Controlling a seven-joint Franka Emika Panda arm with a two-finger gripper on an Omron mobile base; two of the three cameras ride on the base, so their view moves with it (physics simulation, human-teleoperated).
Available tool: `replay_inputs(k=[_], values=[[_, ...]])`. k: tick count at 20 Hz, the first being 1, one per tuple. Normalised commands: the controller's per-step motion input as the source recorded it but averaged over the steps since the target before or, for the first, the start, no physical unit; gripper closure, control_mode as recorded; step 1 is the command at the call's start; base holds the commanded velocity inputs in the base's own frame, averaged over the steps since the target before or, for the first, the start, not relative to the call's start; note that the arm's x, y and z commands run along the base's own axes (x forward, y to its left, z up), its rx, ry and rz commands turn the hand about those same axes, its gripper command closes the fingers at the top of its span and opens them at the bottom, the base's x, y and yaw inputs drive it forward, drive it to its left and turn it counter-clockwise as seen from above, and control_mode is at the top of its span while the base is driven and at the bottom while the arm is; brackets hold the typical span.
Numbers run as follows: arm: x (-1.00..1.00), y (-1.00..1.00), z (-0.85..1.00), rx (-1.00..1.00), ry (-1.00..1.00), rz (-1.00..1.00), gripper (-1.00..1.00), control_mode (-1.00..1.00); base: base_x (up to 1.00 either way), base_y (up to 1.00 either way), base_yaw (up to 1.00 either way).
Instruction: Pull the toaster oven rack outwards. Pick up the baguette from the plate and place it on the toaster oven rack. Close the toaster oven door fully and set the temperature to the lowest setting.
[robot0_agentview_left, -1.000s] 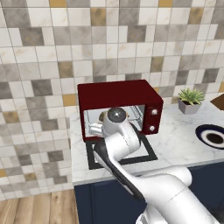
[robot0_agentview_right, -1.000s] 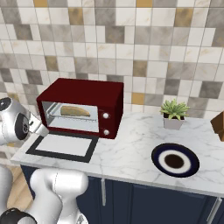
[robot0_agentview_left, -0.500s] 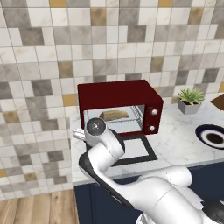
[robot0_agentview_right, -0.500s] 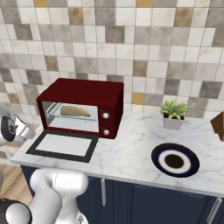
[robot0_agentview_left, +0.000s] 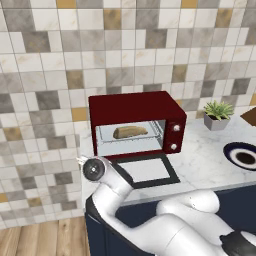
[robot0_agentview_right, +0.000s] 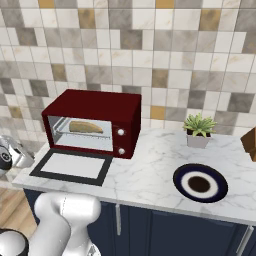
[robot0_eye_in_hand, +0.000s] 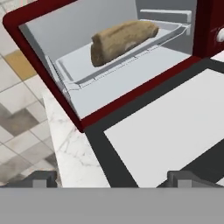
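A: Hand view is showing what?

B: The gripper (robot0_eye_in_hand: 112, 179) is sitting at the bottom edge, jaws spread wide with nothing between them; only its finger tips are showing. The toaster oven door (robot0_eye_in_hand: 175, 127) is lying flat open at lower right, its far edge cut off.

A: And the baguette (robot0_eye_in_hand: 120, 38)?

B: It is resting on the toaster oven rack (robot0_eye_in_hand: 83, 65), upper middle, inside the toaster oven (robot0_agentview_left: 137, 125). The plate (robot0_agentview_right: 200, 183) is sitting bare at lower right of the right base view, a potted plant (robot0_agentview_right: 199, 131) standing above it.
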Motion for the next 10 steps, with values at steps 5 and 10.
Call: replay_inputs(k=[5,10], values=[[0.00,0.02,-0.37,0.00,-0.14,-0.05,-1.00,-1.00,0.00,0.00,0.00],[0.00,0.17,-0.44,0.00,-0.01,0.00,-1.00,-1.00,0.00,0.00,0.00]])
